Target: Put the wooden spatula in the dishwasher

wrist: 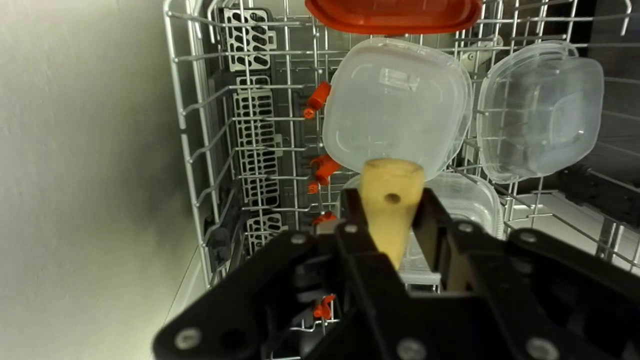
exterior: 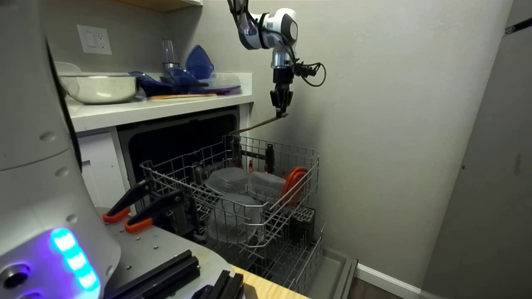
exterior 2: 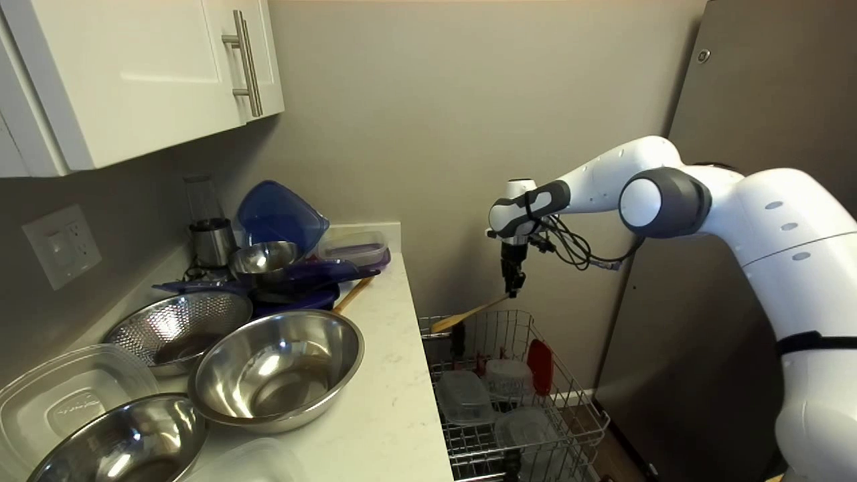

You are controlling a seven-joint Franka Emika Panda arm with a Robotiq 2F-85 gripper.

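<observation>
Upper left in an exterior view, a steel bowl [exterior: 110,89] sits on the counter [exterior: 166,107]. Mid-left, dishwasher [exterior: 178,135] open, dark inside; just below centre, clear containers [exterior: 228,179] in its upper rack [exterior: 318,155]. Centre, over the rack, wooden spatula [exterior: 258,124] slants up rightward; gripper [exterior: 281,113] clamped on its handle end.

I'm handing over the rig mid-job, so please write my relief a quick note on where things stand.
Gripper: fingers closed on the wooden spatula near its holed end.
Spatula: held aloft, other end slanting down toward the upper rack; I can't tell whether they touch.
Dishwasher: open, racks pulled out, clear containers in the upper one.
Done: spatula gripped, at the dishwasher.
Left: set it in a rack, probably the upper, then release.
</observation>
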